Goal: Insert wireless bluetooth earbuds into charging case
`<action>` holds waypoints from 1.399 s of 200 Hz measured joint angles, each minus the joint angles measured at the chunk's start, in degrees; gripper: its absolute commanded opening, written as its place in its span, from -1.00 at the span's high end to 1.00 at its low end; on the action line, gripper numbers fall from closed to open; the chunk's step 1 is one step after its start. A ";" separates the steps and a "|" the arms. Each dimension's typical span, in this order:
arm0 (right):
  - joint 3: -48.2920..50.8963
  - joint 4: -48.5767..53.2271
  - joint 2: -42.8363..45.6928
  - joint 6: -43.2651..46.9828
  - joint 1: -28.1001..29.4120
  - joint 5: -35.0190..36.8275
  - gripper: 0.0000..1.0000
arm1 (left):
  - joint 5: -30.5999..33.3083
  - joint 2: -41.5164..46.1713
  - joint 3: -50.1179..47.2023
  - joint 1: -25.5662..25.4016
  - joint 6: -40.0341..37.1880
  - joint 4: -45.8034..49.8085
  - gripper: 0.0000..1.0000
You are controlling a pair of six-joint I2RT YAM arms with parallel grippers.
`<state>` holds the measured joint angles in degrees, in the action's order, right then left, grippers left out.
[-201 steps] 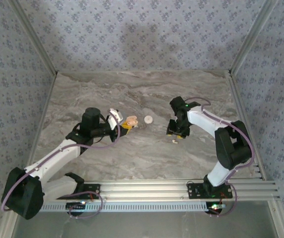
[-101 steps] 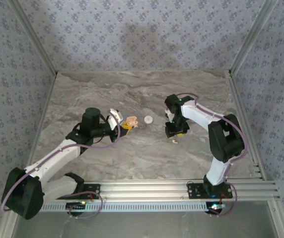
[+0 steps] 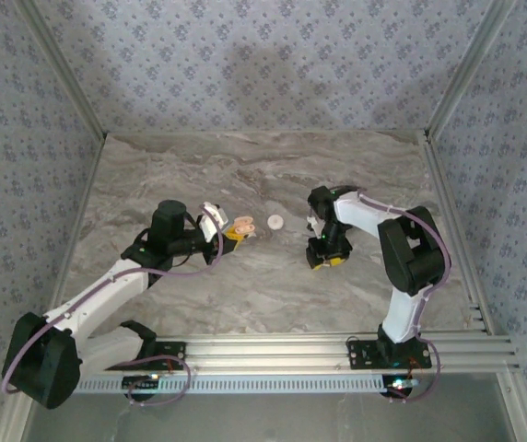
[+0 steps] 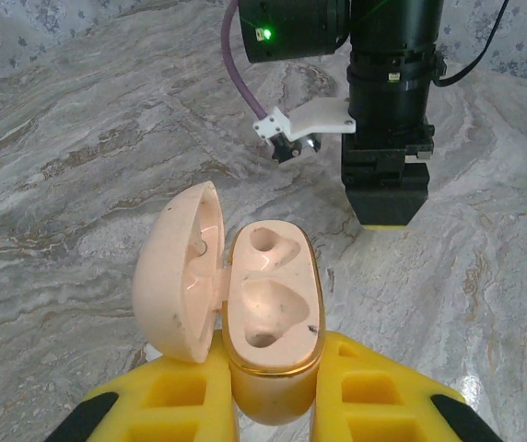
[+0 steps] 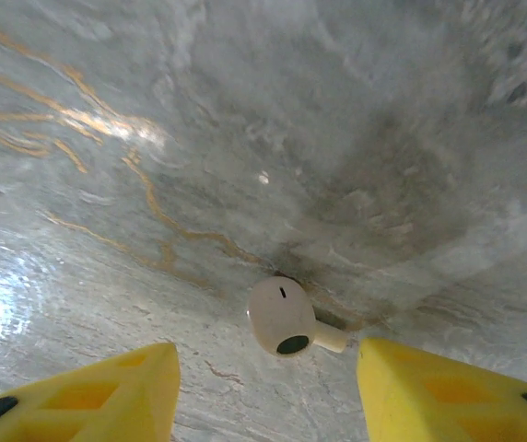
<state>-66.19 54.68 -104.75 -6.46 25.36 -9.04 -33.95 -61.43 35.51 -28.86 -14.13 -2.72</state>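
Bright, diffuse light casts soft shadows, with white glare on the glossy worktop (image 5: 79,239) and blur toward the right wrist view's top.

Grey marbled table (image 3: 245,295), one earbud (image 5: 285,319), small white disc (image 3: 275,221)

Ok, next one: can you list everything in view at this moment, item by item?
charging case: one, peach-cream, lid open, both wells empty, held in the left jaws
earbud: one, white, lying on the table between the right jaws
small round piece: one, white, on the table between case and right arm; too small to identify
table: one, grey marble-look
walls: three, patterned blue-grey, around the table
rail frame: one, silver, near edge
left arm: one, black and white, yellow jaws shut on the charging case
right arm: one, black and white, yellow jaws open either side of the earbud
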 measured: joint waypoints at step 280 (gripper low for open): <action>-6.82 4.74 -0.04 4.44 2.73 5.46 0.11 | -0.02 0.00 0.00 0.00 0.04 -0.02 0.70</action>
<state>-73.01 59.42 -104.79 -2.02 28.10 -3.57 -33.98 -61.43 35.51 -28.86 -14.09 -2.74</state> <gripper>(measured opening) 0.443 0.195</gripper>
